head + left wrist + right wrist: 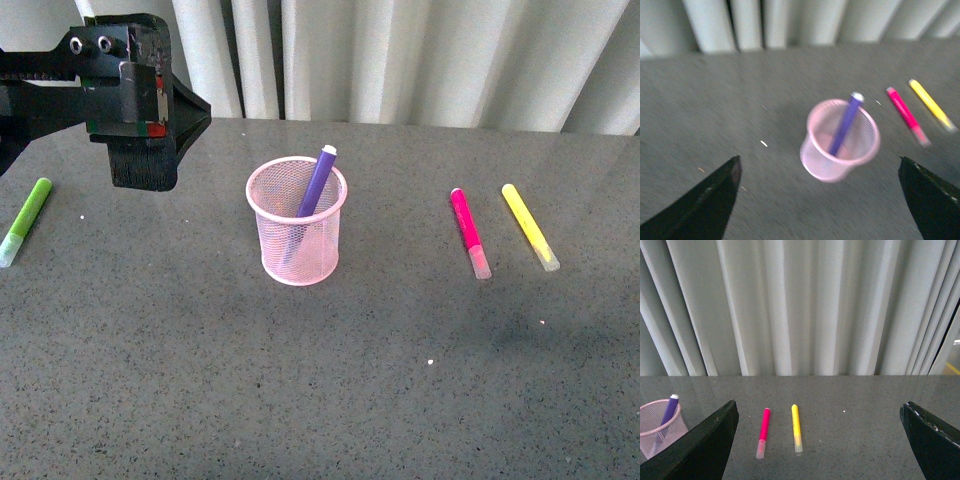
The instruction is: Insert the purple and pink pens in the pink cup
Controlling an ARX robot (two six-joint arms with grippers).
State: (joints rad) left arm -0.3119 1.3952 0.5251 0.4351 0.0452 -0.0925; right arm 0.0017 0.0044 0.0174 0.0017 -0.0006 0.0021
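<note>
The pink cup [297, 236] stands upright mid-table with the purple pen [316, 184] leaning inside it, tip up. Both also show in the left wrist view, the cup [840, 140] and the pen [845, 124], blurred. The pink pen [469, 232] lies flat on the table right of the cup; it also shows in the right wrist view [763, 432]. My left gripper [145, 140] is open and empty, raised above the table left of the cup. My right gripper [817, 450] is open and empty, raised well above the table; it is out of the front view.
A yellow marker [529, 226] lies just right of the pink pen. A lime-green marker [26, 220] lies at the far left. The grey table [320, 400] ends at pale curtains [420, 60] at the back.
</note>
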